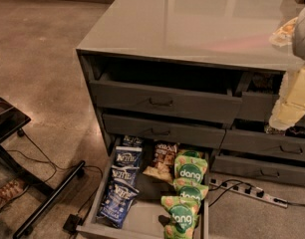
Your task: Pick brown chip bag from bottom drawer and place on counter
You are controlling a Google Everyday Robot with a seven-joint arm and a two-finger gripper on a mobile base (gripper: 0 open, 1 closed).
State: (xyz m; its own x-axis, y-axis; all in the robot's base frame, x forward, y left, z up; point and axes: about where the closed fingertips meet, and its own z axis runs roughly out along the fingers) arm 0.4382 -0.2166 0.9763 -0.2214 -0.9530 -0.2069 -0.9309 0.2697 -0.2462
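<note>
Between the blue Kettle bags [123,180] and the green dang bags [188,193], the brown chip bag [162,166] lies in the open bottom drawer [142,218]. We should come down on it alone. The glossy counter [192,19] above offers room. At far right hangs the gripper [292,101]; we cannot tell its state.

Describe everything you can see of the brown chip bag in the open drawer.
The brown chip bag is crinkly, dark brown with a cream lower band. It lies at the back of the open bottom drawer, between blue Kettle bags and green dang bags. The tool hangs far right, apart.
</note>
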